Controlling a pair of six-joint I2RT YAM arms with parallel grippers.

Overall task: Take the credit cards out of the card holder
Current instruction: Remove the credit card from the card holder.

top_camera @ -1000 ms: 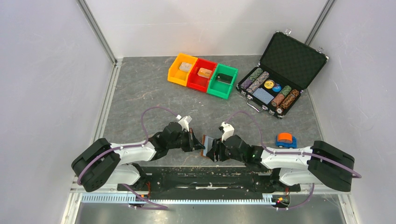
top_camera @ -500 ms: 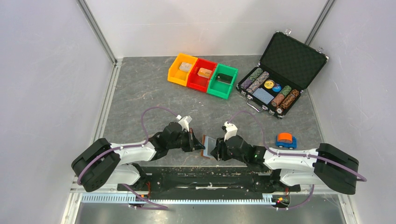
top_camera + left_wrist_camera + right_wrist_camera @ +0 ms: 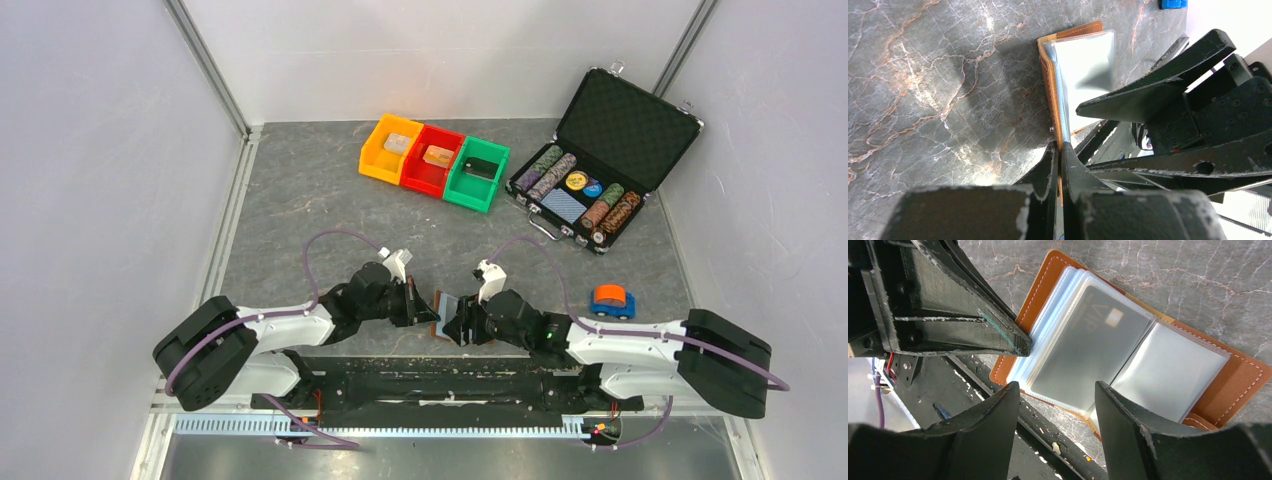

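Observation:
The card holder (image 3: 447, 312) is a brown leather wallet lying spread open near the table's front edge, between my two grippers. In the right wrist view its leather (image 3: 1243, 375) frames clear sleeves. The left sleeve holds a grey credit card (image 3: 1083, 350) with a small pale mark. My left gripper (image 3: 1061, 150) is shut on the holder's near edge (image 3: 1048, 65), pinching leather and sleeves. It also shows in the top view (image 3: 420, 304). My right gripper (image 3: 1055, 395) is open just above the holder's front edge and touches nothing. It also shows in the top view (image 3: 462, 326).
An orange bin (image 3: 390, 147), a red bin (image 3: 432, 160) and a green bin (image 3: 478, 173) stand at the back. An open black chip case (image 3: 600, 150) is at the back right. A blue and orange toy car (image 3: 611, 300) sits behind my right arm.
My right gripper has shifted slightly over the holder's front edge and stays open. My left gripper keeps its pinch on the holder, which has not moved.

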